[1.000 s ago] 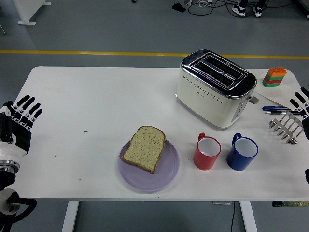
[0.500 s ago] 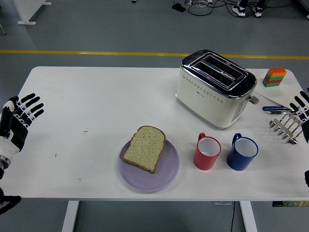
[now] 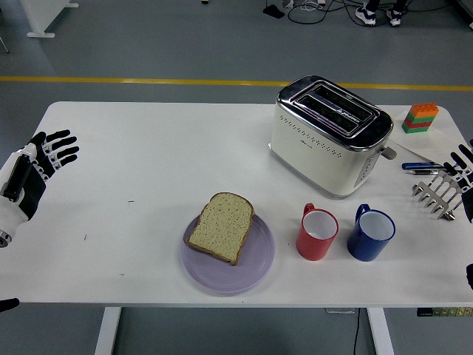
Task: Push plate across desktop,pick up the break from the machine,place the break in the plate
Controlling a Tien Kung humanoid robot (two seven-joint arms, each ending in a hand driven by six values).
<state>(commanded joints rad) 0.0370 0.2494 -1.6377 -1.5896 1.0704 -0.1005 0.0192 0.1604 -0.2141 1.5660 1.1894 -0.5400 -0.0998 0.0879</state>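
The bread (image 3: 221, 226) already lies on the purple plate (image 3: 255, 268), near the table's front edge. The toaster (image 3: 329, 134) slots look empty. The left hand (image 3: 38, 166) is spread wide and holds nothing. The right hand (image 3: 465, 177) barely shows; its grip cannot be told. Both should stay well clear of the plate.

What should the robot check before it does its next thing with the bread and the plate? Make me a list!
1. Bread on plate: the bread slice lies on the purple plate, one corner over the rim. Ok.
2. Toaster empty: no bread shows in the slots of the toaster. Ok.
3. Left hand free: fingers spread, holding nothing, over the table's left edge. Ok.
4. Right hand free: only fingertips show at the right edge. Cannot tell.
5. Cups clear of plate: red mug and blue mug stand apart from it. Ok.
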